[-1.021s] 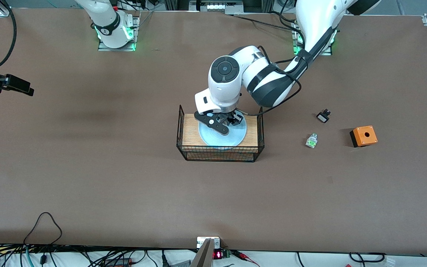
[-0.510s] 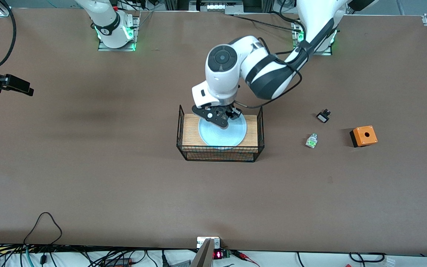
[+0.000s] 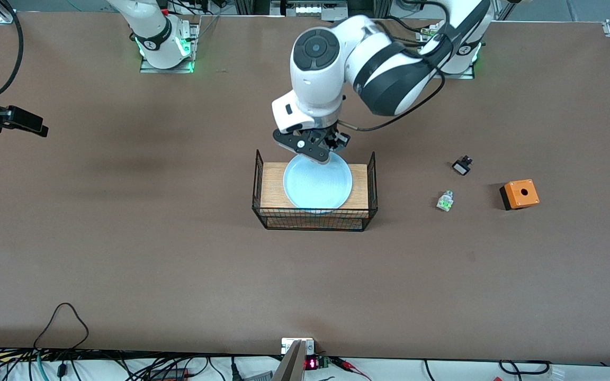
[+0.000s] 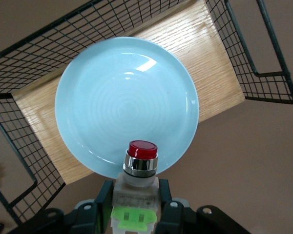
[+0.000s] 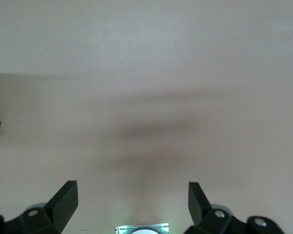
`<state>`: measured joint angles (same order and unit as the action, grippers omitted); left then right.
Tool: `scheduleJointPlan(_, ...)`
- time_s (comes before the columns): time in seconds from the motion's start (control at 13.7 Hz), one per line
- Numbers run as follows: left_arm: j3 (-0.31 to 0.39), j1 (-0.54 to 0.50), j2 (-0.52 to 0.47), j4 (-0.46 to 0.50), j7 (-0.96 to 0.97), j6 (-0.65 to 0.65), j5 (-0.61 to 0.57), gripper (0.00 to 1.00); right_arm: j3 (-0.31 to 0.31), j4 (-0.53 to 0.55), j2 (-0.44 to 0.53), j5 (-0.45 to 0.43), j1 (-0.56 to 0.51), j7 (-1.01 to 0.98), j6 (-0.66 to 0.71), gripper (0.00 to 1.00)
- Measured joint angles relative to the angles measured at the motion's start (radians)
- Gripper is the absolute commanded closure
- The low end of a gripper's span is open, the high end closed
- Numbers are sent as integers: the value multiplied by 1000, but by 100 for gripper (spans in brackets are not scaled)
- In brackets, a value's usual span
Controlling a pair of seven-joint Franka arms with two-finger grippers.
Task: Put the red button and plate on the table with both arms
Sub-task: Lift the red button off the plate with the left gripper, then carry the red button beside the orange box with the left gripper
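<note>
Up comes the left end effector (image 4: 136,214), lifted off the plate (image 3: 317,184) with the red button (image 4: 140,168) clamped; plate's in the mesh-sided tray (image 3: 262,182), neither on the bench (image 3: 125,238). Right end effector (image 5: 133,197) waits, spread wide.

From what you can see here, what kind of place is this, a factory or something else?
Most likely a robotics lab, not a factory. Two arms are bolted to one large brown table, cables run along its edge, and only a few practice items sit out: a plate on a wire-sided board and an orange box.
</note>
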<state>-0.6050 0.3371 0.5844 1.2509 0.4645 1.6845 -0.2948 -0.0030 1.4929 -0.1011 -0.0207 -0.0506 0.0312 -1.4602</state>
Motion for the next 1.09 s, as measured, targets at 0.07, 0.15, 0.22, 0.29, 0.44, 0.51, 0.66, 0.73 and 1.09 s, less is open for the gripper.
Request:
scheduleJointPlan(0.07, -3, 0, -3, -22, 0, -29, 3, 86, 0, 0, 0, 0, 0, 0, 0, 0)
scheduleJointPlan(0.15, -6, 0, -5, -45, 0, -56, 3, 86, 0, 0, 0, 0, 0, 0, 0, 0)
scheduleJointPlan(0.22, -10, 0, -6, -68, 0, -81, 3, 86, 0, 0, 0, 0, 0, -1, 0, 0)
scheduleJointPlan(0.29, -15, 0, -7, -91, 0, -107, 3, 87, 0, 0, 0, 0, 0, -1, 0, 0)
scheduleJointPlan(0.44, -18, -1, -11, -142, 0, -162, 3, 88, 0, 0, 1, 0, 0, -1, 0, 0)
scheduleJointPlan(0.51, -18, -4, -12, -168, 0, -190, 3, 89, 0, 0, 1, 0, 0, -1, 0, 0)
scheduleJointPlan(0.66, -18, -20, -13, -214, -10, -239, 8, 89, 0, 0, 1, 0, 0, -1, 0, 0)
scheduleJointPlan(0.73, -18, -35, -13, -234, -23, -259, 22, 89, 1, 0, 1, 0, 0, -1, 0, 0)
scheduleJointPlan(1.09, -18, -151, -39, -283, -139, -329, 75, 89, 1, 0, 2, 0, 1, -1, 0, 0)
